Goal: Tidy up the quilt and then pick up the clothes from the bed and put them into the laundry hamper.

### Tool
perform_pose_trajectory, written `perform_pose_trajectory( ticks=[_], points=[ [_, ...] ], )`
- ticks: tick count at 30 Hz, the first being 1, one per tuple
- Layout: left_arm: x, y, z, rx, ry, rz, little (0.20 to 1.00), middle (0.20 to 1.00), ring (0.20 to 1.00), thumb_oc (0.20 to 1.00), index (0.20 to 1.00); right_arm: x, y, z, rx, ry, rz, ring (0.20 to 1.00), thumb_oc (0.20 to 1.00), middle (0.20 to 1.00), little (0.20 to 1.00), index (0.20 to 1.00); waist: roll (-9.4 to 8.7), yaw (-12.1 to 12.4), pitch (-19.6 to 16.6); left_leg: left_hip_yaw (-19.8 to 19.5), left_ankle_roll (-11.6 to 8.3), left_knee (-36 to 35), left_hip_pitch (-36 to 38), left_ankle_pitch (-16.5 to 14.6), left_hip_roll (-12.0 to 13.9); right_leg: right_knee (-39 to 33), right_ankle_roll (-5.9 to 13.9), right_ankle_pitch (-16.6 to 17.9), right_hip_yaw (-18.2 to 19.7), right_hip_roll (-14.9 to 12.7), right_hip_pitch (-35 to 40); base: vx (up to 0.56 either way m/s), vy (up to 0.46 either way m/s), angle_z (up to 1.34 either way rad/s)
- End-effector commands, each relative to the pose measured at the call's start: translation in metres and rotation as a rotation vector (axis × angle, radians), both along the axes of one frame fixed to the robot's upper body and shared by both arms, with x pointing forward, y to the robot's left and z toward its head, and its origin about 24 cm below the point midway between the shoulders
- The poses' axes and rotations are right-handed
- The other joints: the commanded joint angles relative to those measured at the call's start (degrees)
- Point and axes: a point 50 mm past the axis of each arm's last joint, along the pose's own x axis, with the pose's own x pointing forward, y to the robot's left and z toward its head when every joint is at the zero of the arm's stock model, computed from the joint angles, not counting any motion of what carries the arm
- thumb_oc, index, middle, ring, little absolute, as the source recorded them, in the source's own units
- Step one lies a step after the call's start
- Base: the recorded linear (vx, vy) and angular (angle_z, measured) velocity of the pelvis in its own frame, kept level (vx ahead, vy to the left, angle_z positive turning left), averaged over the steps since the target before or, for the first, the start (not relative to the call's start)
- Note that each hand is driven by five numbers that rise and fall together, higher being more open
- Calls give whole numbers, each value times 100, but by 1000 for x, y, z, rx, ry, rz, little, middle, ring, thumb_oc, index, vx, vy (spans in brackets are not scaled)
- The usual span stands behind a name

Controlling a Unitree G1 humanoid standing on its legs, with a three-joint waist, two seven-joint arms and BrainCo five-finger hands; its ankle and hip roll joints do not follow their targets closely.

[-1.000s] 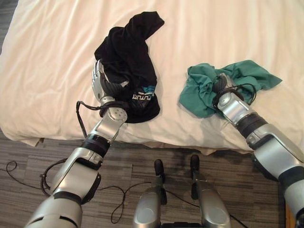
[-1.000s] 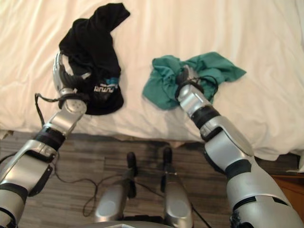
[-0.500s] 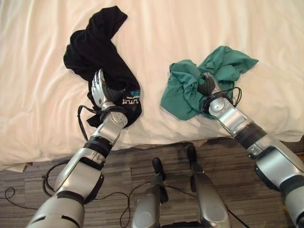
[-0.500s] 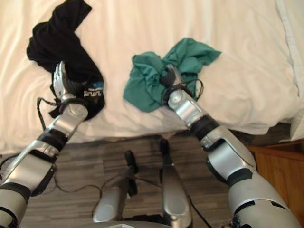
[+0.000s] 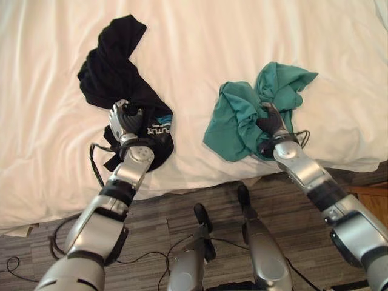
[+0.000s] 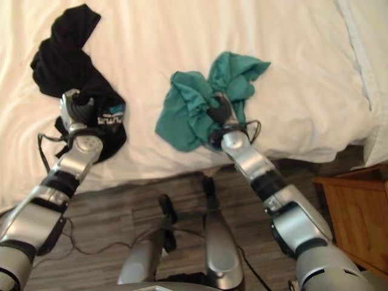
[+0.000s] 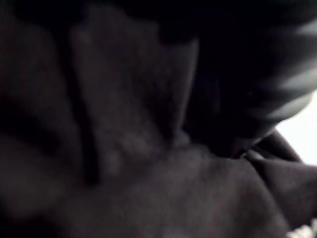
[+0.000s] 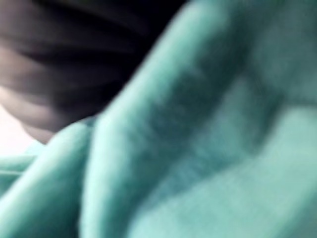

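Note:
A black garment (image 5: 115, 85) with a printed patch lies crumpled on the white quilt (image 5: 194, 48) near the bed's front edge. My left hand (image 5: 124, 118) rests on its lower part with fingers curled into the cloth; the left wrist view shows black fabric (image 7: 124, 158) pressed close. To the right a teal garment (image 5: 239, 118) is bunched up in folds. My right hand (image 5: 271, 124) is sunk in its right side, fingers curled in the cloth, and teal fabric (image 8: 198, 148) lies right against the hand in the right wrist view.
The bed's front edge (image 5: 200, 176) runs across below both garments, with grey wood-look floor (image 5: 182, 206) in front. A wooden bedside cabinet (image 6: 357, 209) stands at the lower right. A white fold of bedding (image 6: 367, 54) hangs at the bed's right side.
The camera has shifted. My left hand's fingers went from straight to curled in the black garment. Both garments still lie in about the same places near the bed's front edge.

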Motion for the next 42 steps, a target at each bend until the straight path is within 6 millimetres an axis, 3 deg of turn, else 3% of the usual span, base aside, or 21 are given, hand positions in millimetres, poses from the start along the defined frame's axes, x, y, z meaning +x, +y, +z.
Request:
perform_pose_trajectory(
  ticks=[1,2,4,5,8,11,15,17,21,29,31,33,35,36,37,38,39,41,42],
  points=[
    [-15,-19,7,-92,-159,-162,200,200,200,200,200,-27,-30,-37,123,34,-23,200,200,200,200,200,-367,-20,101,-260,-71,46,257,-606,-65,-55,392,-617,368,-226,553,58,-79,11],
    [-30,-27,-1,-121,-170,-202,200,200,200,200,200,-40,-38,-45,176,17,-21,200,200,200,200,200,-374,51,-64,-314,-52,48,333,-631,-69,-77,381,-616,350,-207,652,63,-65,6],
    [-38,-30,-7,-153,-172,-222,200,200,200,200,200,-47,-40,-49,204,12,-19,200,200,200,200,200,-378,83,-166,-339,-40,53,382,-657,-74,-93,382,-624,334,-203,710,63,-45,10],
    [-57,-39,-17,-189,-171,-281,200,200,200,200,200,-65,-46,-59,262,8,-15,200,200,200,200,200,-399,136,-387,-400,-15,61,504,-702,-90,-121,387,-641,300,-186,861,90,-41,13],
    [-83,-43,-31,-291,-143,-366,200,200,200,200,200,-89,-49,-73,335,37,2,200,200,200,200,200,-435,212,-758,-445,6,56,695,-762,-96,-184,394,-642,220,-178,1114,81,-38,7],
    [-110,-50,-55,-463,-73,-434,200,200,200,200,200,-111,-42,-87,388,89,39,200,200,200,200,200,-516,267,-1180,-453,41,52,904,-817,-123,-245,410,-600,100,-149,1393,52,-40,9],
    [-132,-66,-75,-617,-23,-486,200,200,200,200,200,-128,-37,-101,376,150,22,200,200,200,200,200,-588,275,-1458,-417,80,60,1064,-860,-117,-286,421,-581,40,-103,1582,-6,-18,3],
    [-145,-84,-84,-654,21,-544,200,200,200,200,200,-142,-34,-114,462,205,6,200,200,200,200,200,-634,206,-1561,-322,100,66,1185,-913,-108,-355,452,-563,-36,-72,1677,-81,-18,5],
    [-149,-90,-84,-636,3,-550,200,200,200,200,200,-146,-25,-118,382,203,55,200,200,200,200,200,-624,127,-1640,-203,110,59,1330,-976,-97,-467,463,-527,40,-25,1744,-54,-12,-5],
    [-132,-85,-76,-670,-14,-454,200,200,200,200,200,-134,-15,-119,289,262,170,200,200,200,200,200,-683,118,-1710,-278,128,456,1196,-1062,26,-194,416,-602,147,-27,1602,-25,-123,-20],
    [-136,-80,-77,-662,-26,-381,200,200,200,200,200,-138,-2,-125,247,344,313,200,200,200,200,200,-759,268,-1558,-475,164,922,971,-1222,112,109,264,-838,-25,-10,1556,-36,-267,1],
    [-139,-76,-78,-668,-22,-348,200,200,200,200,200,-141,2,-126,233,371,362,200,200,200,200,200,-771,369,-1462,-535,161,1061,818,-1185,149,190,177,-905,-199,-14,1571,-23,-121,15],
    [-143,-69,-79,-682,-42,-280,200,200,200,200,200,-146,8,-128,199,399,449,200,200,200,200,200,-754,501,-1338,-573,105,1099,679,-1016,220,170,131,-902,-415,-43,1608,-103,-52,61],
    [-147,-64,-79,-676,-48,-284,200,200,200,200,200,-150,9,-126,186,389,471,200,200,200,200,200,-662,609,-1218,-498,-22,992,568,-717,358,141,128,-934,-732,-77,1634,-193,-10,74],
    [-149,-62,-80,-673,-54,-268,200,200,200,200,200,-152,10,-125,181,387,495,200,200,200,200,200,-624,621,-1162,-431,-64,941,565,-648,406,156,134,-977,-894,-104,1673,-210,3,68],
    [-150,-62,-80,-670,-53,-278,200,200,200,200,200,-154,9,-124,183,384,487,200,200,200,200,200,-589,629,-1136,-315,-90,880,561,-601,435,180,144,-1012,-1053,-141,1692,-207,35,207],
    [-153,-62,-82,-671,-36,-298,200,200,200,200,200,-163,6,-123,192,381,469,200,200,200,200,200,-513,620,-1106,197,-151,813,523,-447,550,291,154,-1105,-1634,-285,1754,-179,19,235],
    [-156,-61,-84,-649,-38,-333,200,200,200,200,200,-175,0,-124,212,372,428,200,200,200,200,200,-475,731,-1208,848,-257,1061,616,-515,736,510,223,-1265,-2477,-629,1910,-214,54,333],
    [-157,-60,-85,-652,-41,-316,200,200,200,200,200,-176,0,-124,209,369,445,200,200,200,200,200,-475,727,-1224,869,-255,1088,617,-534,746,532,227,-1273,-2546,-657,1915,-286,118,451]
  ],
)
